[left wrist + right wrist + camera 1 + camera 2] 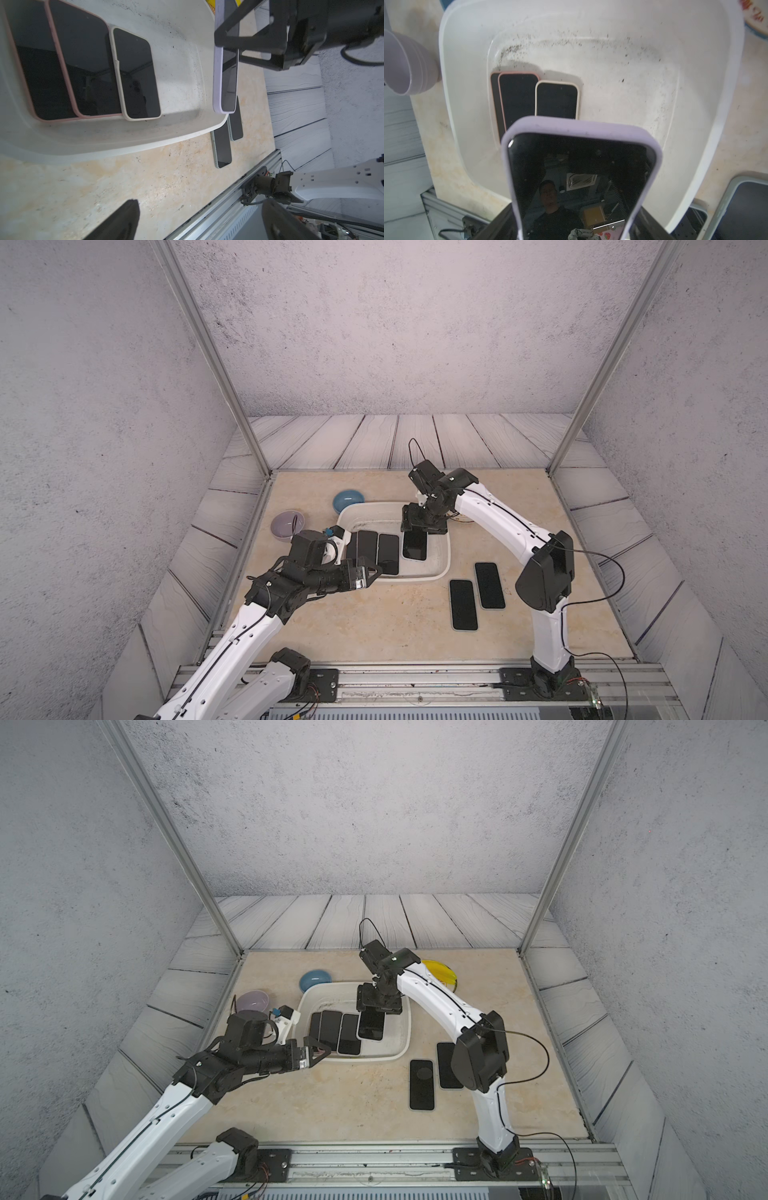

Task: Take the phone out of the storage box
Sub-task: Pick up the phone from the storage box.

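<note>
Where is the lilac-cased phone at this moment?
In a top view, the lilac-cased phone is held by the right gripper over the right part of the storage box, clear of its floor, just right of the cream-cased phone lying inside.

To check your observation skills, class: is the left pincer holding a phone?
No: the left pincer stands open and empty near the storage box, while the right pincer grips the lilac-cased phone.

Walls: grey speckled concrete-look panels | surround: pale wood-plank-print boards | surface: beige marbled tabletop | frame: slanted aluminium posts | light: even, diffuse
</note>
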